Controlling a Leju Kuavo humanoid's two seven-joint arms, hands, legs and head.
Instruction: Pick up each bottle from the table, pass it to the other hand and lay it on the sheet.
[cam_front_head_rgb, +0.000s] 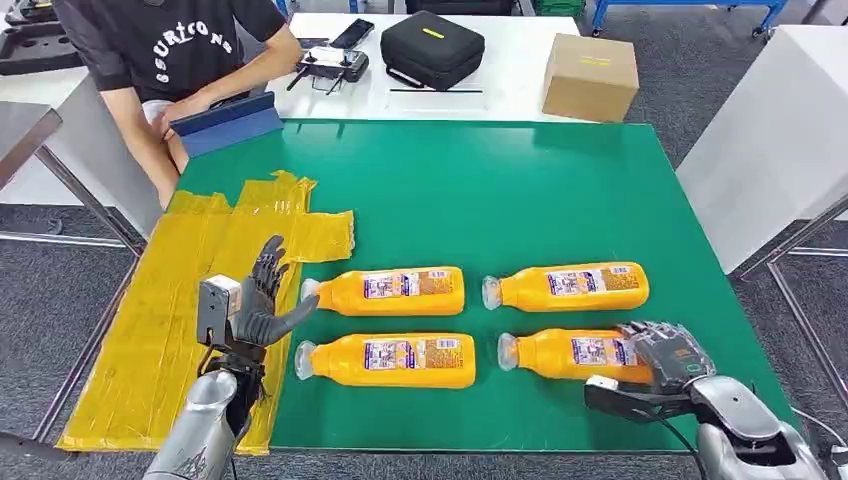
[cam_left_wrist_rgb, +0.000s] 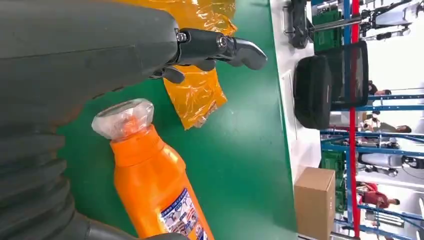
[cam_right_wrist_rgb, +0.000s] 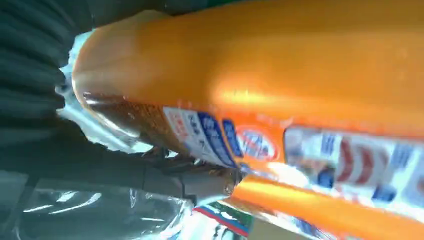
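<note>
Four orange bottles lie in two rows on the green table (cam_front_head_rgb: 560, 190). The right hand (cam_front_head_rgb: 668, 352) covers the near-right bottle (cam_front_head_rgb: 570, 354), apparently grasping it, though the blurred wrist view leaves contact unsure. The left hand (cam_front_head_rgb: 262, 300) waits, fingers spread and empty, over the yellow sheet (cam_front_head_rgb: 170, 320), placed to receive the handover.

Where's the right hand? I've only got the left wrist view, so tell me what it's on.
Observer: The right hand lies over the base end of the near-right bottle, which is flat on the green table.
Operator: Count the bottles.
Observer: Four. The others are the near-left bottle, the far-left bottle and the far-right bottle.
Operator: Check the sheet.
Observer: The yellow sheet has no bottle on it.
</note>
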